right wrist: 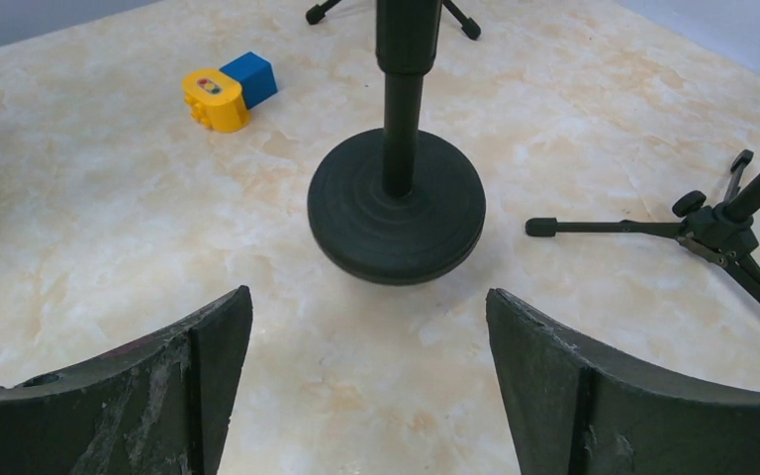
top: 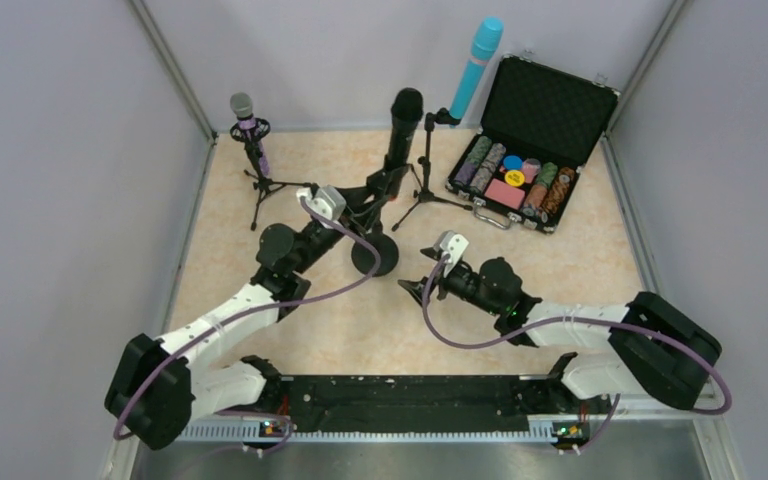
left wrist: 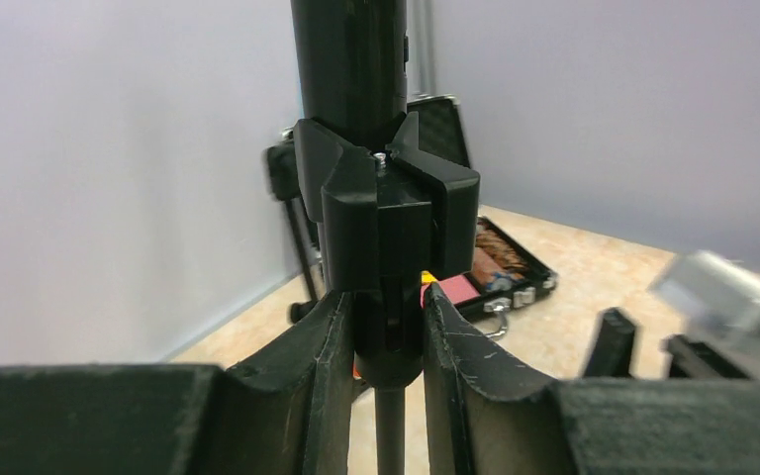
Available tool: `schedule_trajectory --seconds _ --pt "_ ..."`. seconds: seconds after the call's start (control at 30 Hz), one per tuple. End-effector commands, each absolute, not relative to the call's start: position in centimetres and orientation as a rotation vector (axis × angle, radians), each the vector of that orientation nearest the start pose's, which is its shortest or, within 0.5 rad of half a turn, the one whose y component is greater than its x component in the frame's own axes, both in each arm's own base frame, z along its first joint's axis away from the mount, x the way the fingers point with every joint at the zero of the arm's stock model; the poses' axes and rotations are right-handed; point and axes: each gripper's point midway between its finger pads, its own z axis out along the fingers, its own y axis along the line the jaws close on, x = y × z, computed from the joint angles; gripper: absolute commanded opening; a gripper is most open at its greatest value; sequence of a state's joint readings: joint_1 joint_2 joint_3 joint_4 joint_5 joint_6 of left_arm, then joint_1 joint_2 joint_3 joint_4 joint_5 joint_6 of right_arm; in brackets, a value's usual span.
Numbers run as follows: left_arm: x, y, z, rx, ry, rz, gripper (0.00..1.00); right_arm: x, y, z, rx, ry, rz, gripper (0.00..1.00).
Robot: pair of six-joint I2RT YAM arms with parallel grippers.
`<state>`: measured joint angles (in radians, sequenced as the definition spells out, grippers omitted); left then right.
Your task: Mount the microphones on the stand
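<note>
My left claw (left wrist: pixel 388 319) clamps the stand clip (left wrist: pixel 396 213) beneath the black microphone (left wrist: pixel 348 59); hold it upright; my right claw (right wrist: pixel 368 297), jaws apart, should steady the round base (right wrist: pixel 396 206) ahead.

Three microphones, all left of the open case (top: pixel 550 105): purple microphone (top: pixel 243 112), black microphone (top: pixel 403 125), light blue microphone (top: pixel 476 62). Three stands: two tripod stands (top: pixel 260 185), one round-base stand (top: pixel 374 253). Two toy blocks (right wrist: pixel 220 97). One case.
</note>
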<state>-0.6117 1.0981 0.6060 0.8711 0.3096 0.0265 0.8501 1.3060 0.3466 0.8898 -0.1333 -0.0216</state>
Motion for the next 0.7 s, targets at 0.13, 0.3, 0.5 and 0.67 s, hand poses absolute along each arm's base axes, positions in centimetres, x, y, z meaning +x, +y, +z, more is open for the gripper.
schedule_trajectory --seconds 0.13,0.3,0.5,0.67 --pt "30.2 -22.5 41.3 0.521 0.789 -0.643 0.00 23.0 29.4 17.0 -0.746 1.449 0.789 0.93" --pt "32.3 -21.5 41.7 0.490 0.775 -0.626 0.00 23.3 28.2 17.5 -0.698 1.452 0.789 0.98" --pt "34.7 -20.9 42.5 0.499 0.740 -0.613 0.00 23.5 27.5 18.1 -0.659 1.439 0.871 0.99" --pt "36.8 -20.4 43.3 0.496 0.710 -0.619 0.00 23.9 27.9 18.4 -0.637 1.443 0.919 0.99"
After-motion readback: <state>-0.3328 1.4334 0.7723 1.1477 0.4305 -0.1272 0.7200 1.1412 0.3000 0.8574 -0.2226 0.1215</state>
